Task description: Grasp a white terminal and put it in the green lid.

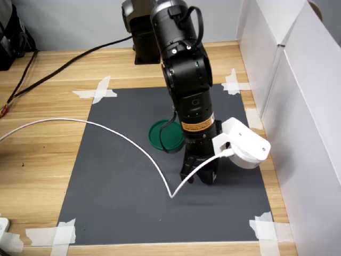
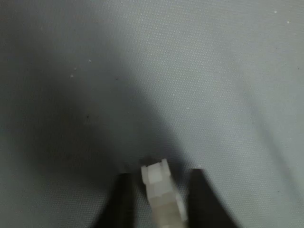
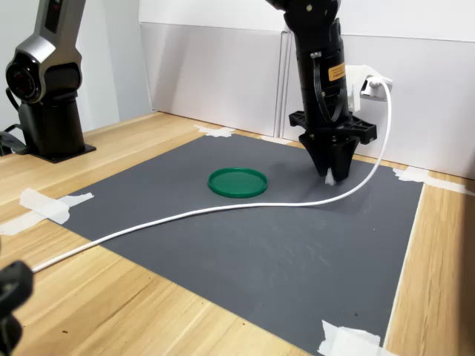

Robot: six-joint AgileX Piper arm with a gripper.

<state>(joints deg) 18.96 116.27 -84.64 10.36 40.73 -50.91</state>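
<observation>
Here the white terminal (image 2: pixel 160 192) is btwn the open jaws of the gripper (image 3: pixel 331 175), on the grey mat (image 1: pixel 122 202), w/ the green lid (image 3: pixel 237 182) lying apart, nearby.

One green lid (image 1: pixel 165 134) near the frame's middle, one white terminal (image 2: pixel 161 192), one white cable (image 1: pixel 106 130), one dark mat (image 1: pixel 122 181) — and four taped corners, like the lower-left one (image 1: pixel 58 234).

1. I am seeing the white terminal (image 2: pixel 161 194) showing translucent white between black fingers (image 2: pixel 119 202).
2. I am reading the green lid (image 3: pixel 237 182) as dark green.
3. I am viewing a dark grey mat (image 1: pixel 128 202) with white tape strips (image 1: pixel 96 92).
</observation>
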